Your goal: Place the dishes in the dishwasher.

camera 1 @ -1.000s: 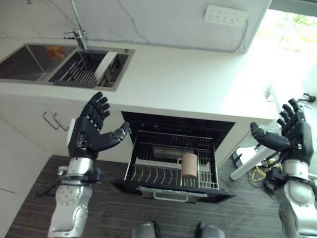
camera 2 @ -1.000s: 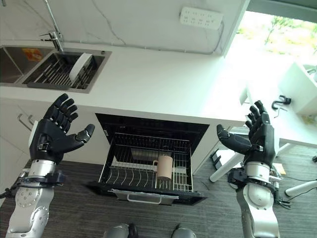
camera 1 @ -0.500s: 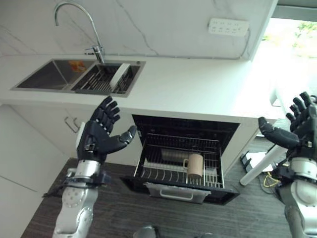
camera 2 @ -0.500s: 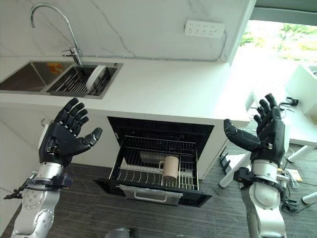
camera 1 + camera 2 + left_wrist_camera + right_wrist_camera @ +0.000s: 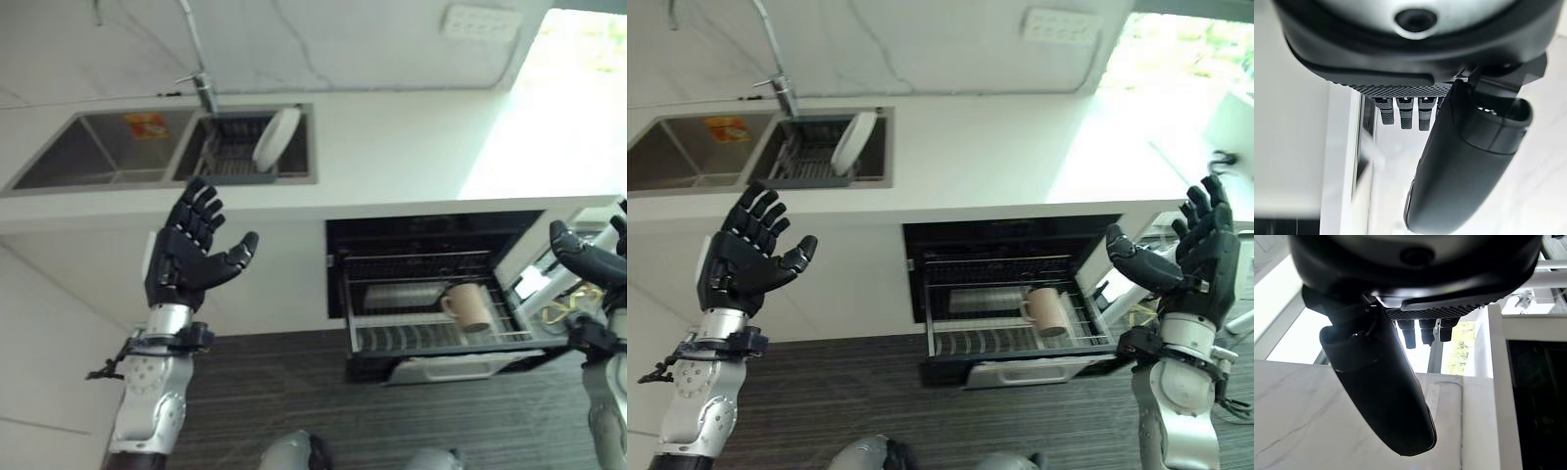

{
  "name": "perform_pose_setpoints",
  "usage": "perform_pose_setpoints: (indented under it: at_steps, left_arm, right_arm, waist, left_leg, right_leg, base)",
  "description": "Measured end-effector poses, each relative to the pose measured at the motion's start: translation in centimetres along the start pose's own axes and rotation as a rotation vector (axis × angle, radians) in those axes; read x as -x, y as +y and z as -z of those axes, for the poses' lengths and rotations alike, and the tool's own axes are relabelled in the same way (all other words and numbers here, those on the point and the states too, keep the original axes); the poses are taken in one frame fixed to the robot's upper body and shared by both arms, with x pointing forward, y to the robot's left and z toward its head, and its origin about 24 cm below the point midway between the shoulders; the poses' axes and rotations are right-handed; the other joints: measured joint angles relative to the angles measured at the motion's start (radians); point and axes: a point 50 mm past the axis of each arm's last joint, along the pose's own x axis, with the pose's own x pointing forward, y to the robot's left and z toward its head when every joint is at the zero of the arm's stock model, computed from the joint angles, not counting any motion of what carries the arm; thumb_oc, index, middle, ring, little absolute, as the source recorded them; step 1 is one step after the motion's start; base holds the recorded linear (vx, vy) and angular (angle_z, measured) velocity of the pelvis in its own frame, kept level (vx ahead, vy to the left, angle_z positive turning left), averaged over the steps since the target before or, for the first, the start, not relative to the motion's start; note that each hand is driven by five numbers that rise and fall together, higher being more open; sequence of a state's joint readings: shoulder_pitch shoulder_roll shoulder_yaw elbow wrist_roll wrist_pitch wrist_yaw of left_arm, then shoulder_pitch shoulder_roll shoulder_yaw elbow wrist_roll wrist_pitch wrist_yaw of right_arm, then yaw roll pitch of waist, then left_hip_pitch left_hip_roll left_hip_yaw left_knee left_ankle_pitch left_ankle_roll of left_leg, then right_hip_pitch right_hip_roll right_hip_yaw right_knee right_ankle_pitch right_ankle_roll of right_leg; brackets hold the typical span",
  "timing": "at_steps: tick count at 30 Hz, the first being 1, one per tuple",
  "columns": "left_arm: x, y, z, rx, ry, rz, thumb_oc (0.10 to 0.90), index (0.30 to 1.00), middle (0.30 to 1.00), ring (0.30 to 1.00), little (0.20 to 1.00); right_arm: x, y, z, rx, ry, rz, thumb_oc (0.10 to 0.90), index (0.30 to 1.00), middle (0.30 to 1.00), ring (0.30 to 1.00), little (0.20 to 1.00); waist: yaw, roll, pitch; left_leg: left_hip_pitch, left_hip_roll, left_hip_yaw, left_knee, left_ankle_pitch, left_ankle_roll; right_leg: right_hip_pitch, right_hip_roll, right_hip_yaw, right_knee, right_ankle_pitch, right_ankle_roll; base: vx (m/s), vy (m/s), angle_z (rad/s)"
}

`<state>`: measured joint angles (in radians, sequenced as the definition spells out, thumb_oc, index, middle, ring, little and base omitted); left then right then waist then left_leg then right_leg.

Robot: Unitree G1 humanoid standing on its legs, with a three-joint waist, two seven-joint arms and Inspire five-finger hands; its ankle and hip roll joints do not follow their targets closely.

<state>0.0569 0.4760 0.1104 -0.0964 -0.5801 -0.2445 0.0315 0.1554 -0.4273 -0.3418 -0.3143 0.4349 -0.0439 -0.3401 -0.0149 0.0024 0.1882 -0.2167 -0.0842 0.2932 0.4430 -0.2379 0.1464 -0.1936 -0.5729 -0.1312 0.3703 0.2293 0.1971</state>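
The view has swung left, bringing the round white plate [image 5: 853,143] in the sink rack just beyond the empty left hand's [image 5: 192,255] spread fingers; right hand [image 5: 1198,259] likewise open, dishwasher rack [image 5: 1019,313] awaiting.

Head views downward; wrist views close-up.

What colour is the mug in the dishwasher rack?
The mug is beige or light tan, which shows best in the right eye view.
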Motion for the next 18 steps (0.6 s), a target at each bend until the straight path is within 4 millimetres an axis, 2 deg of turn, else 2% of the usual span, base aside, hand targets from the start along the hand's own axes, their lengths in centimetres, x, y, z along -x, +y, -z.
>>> perform_pose_setpoints:
  at_steps: [1, 2, 3, 4, 5, 6, 7, 8, 9, 10, 11, 12, 14, 15, 16, 18]
  left_arm:
    - [0.3, 0.5, 0.0, -0.015, 0.004, -0.017, 0.800, 0.900, 0.900, 0.900, 0.900]
    - [0.6, 1.0, -0.1, -0.030, 0.005, -0.036, 0.800, 0.900, 0.900, 0.900, 0.900]
    - [0.8, 1.3, 0.0, -0.033, 0.009, -0.049, 0.800, 0.900, 0.900, 0.900, 0.900]
    - [0.3, 1.8, -1.1, -0.080, -0.018, -0.028, 0.800, 0.900, 0.900, 0.900, 0.900]
    - [0.4, 1.7, -1.7, -0.096, -0.035, -0.011, 0.800, 0.900, 0.900, 0.900, 0.900]
    - [0.3, 1.2, -1.4, -0.053, -0.053, -0.031, 0.800, 0.900, 0.900, 0.900, 0.900]
    - [0.3, 0.9, -1.3, -0.044, -0.052, -0.023, 0.800, 0.900, 0.900, 0.900, 0.900]
    - [0.3, 0.7, -1.2, -0.046, -0.054, -0.020, 0.800, 0.900, 0.900, 0.900, 0.900]
    - [0.0, 0.5, -1.6, -0.064, -0.081, -0.021, 0.800, 0.900, 0.900, 0.900, 0.900]
    - [-0.3, 0.5, -2.1, -0.090, -0.105, -0.003, 0.800, 0.900, 0.900, 0.900, 0.900]
    - [-0.1, -0.2, -1.9, -0.079, -0.110, -0.008, 0.800, 0.900, 0.900, 0.900, 0.900]
    - [-0.2, -0.9, -1.4, -0.069, -0.098, -0.001, 0.800, 0.900, 0.900, 0.900, 0.900]
    - [0.1, -1.2, -1.6, -0.098, -0.106, 0.017, 0.800, 0.900, 0.900, 0.900, 0.900]
    - [-0.3, -1.4, -2.1, -0.100, -0.130, 0.028, 0.800, 0.900, 0.900, 0.900, 0.900]
    - [-0.7, -1.7, -2.3, -0.091, -0.145, 0.034, 0.800, 0.900, 0.900, 0.900, 0.900]
    - [-0.8, -2.0, -2.6, -0.085, -0.162, 0.042, 0.800, 0.900, 0.900, 0.900, 0.900]
  right_arm:
    - [0.2, 0.4, 0.3, -0.009, 0.011, -0.014, 0.800, 0.900, 0.900, 0.900, 0.900]
    - [0.2, 1.0, 0.4, -0.018, 0.018, -0.039, 0.800, 0.900, 0.900, 0.900, 0.900]
    - [0.2, 1.5, 0.5, -0.029, 0.020, -0.060, 0.800, 0.900, 0.900, 0.900, 0.900]
    - [0.4, 2.3, 0.8, -0.060, 0.031, -0.083, 0.800, 0.900, 0.900, 0.900, 0.900]
    - [0.1, 2.3, 0.5, -0.044, 0.015, -0.100, 0.800, 0.900, 0.900, 0.900, 0.900]
    - [-0.3, 2.6, 0.2, -0.037, 0.002, -0.111, 0.800, 0.900, 0.900, 0.900, 0.900]
    - [-0.5, 2.7, -0.1, -0.037, -0.011, -0.116, 0.800, 0.900, 0.900, 0.900, 0.900]
    - [-0.8, 2.9, -0.3, -0.040, -0.023, -0.129, 0.800, 0.900, 0.900, 0.900, 0.900]
    - [-0.9, 3.2, -0.4, -0.047, -0.030, -0.138, 0.800, 0.900, 0.900, 0.900, 0.900]
    - [-1.0, 3.3, -0.4, -0.054, -0.036, -0.140, 0.800, 0.900, 0.900, 0.900, 0.900]
    - [-1.4, 3.1, -1.1, -0.031, -0.063, -0.151, 0.800, 0.900, 0.900, 0.900, 0.900]
    - [-0.9, 2.9, -0.7, -0.029, -0.047, -0.151, 0.800, 0.900, 0.900, 0.900, 0.900]
    - [-0.7, 2.8, -0.4, -0.022, -0.032, -0.164, 0.800, 0.900, 0.900, 0.900, 0.900]
    - [-0.8, 2.6, -0.6, -0.020, -0.041, -0.156, 0.800, 0.900, 0.900, 0.900, 0.900]
    - [-0.9, 2.4, -0.7, -0.017, -0.046, -0.147, 0.800, 0.900, 0.900, 0.900, 0.900]
    - [-0.9, 2.4, -0.6, -0.022, -0.044, -0.144, 0.800, 0.900, 0.900, 0.900, 0.900]
  waist:
    - [0.017, 0.011, 0.006]
    - [0.033, 0.028, 0.009]
    - [0.049, 0.045, 0.023]
    - [0.032, -0.026, 0.049]
    - [0.052, -0.004, 0.045]
    - [0.058, -0.011, 0.064]
    - [0.054, 0.004, 0.065]
    - [0.053, 0.006, 0.066]
    - [0.038, -0.060, 0.078]
    - [0.033, -0.113, 0.070]
    - [0.033, -0.036, 0.068]
    - [0.022, -0.047, 0.067]
    - [0.018, -0.050, 0.062]
    - [0.019, -0.052, 0.061]
    - [0.010, -0.040, 0.061]
    - [0.011, -0.007, 0.040]
  left_leg:
    - [0.031, -0.017, 0.015, -0.075, 0.038, 0.022]
    - [0.052, -0.022, 0.024, -0.136, 0.063, 0.013]
    - [0.059, -0.014, 0.018, -0.146, 0.072, -0.119]
    - [-0.023, -0.004, -0.019, 0.065, 0.025, -0.040]
    - [0.008, 0.093, -0.037, 0.029, -0.034, 0.013]
    - [0.031, 0.050, -0.053, -0.005, -0.004, 0.008]
    - [0.051, 0.045, -0.056, -0.077, 0.036, -0.003]
    - [0.065, 0.029, -0.062, -0.137, 0.086, -0.142]
    - [-0.003, -0.013, -0.104, -0.015, 0.121, -0.267]
    - [-0.070, 0.030, -0.119, 0.190, 0.011, -0.114]
    - [-0.047, 0.182, -0.212, 0.135, -0.068, -0.197]
    - [-0.020, 0.140, -0.209, 0.098, -0.047, -0.142]
    - [0.033, 0.100, -0.169, -0.019, 0.023, -0.096]
    - [0.045, 0.075, -0.167, -0.052, 0.041, -0.084]
    - [0.056, 0.058, -0.177, -0.071, 0.050, -0.076]
    - [0.089, 0.039, -0.180, -0.106, 0.062, -0.070]
  right_leg:
    - [-0.009, 0.005, -0.076, 0.012, -0.008, -0.004]
    - [-0.007, 0.046, -0.134, 0.018, -0.027, -0.005]
    - [0.011, 0.114, -0.161, 0.020, -0.053, -0.039]
    - [0.049, 0.142, -0.138, 0.022, -0.100, -0.063]
    - [0.068, 0.192, -0.151, 0.042, -0.168, 0.028]
    - [0.072, 0.261, -0.131, 0.117, -0.292, 0.015]
    - [0.069, 0.351, -0.130, 0.118, -0.347, -0.071]
    - [0.067, 0.461, -0.143, 0.077, -0.387, -0.163]
    - [0.061, 0.480, -0.095, 0.058, -0.406, -0.224]
    - [0.069, 0.439, -0.035, 0.039, -0.466, -0.178]
    - [0.041, 0.497, -0.053, 0.121, -0.466, -0.139]
    - [0.029, 0.464, -0.011, 0.138, -0.485, -0.141]
    - [0.036, 0.458, -0.025, 0.069, -0.489, -0.137]
    - [0.062, 0.460, -0.024, 0.010, -0.441, -0.134]
    - [0.094, 0.463, -0.021, -0.034, -0.408, -0.131]
    - [0.135, 0.455, -0.026, -0.085, -0.392, -0.123]
  base:
    - [-0.02, 0.399, -0.40]
    - [-0.01, 0.382, -0.37]
    - [0.03, 0.344, 0.16]
    - [0.02, 0.300, 0.18]
    - [0.03, 0.174, 0.34]
    - [0.02, 0.063, 0.05]
    - [0.04, 0.020, 0.16]
    - [0.06, -0.033, 0.33]
    - [0.06, -0.047, 0.31]
    - [0.07, -0.074, 0.12]
    - [0.03, -0.064, 0.05]
    - [0.03, -0.083, -0.09]
    - [0.05, -0.100, -0.07]
    - [0.07, -0.094, 0.13]
    - [0.06, -0.063, 0.29]
    - [0.06, -0.054, 0.20]
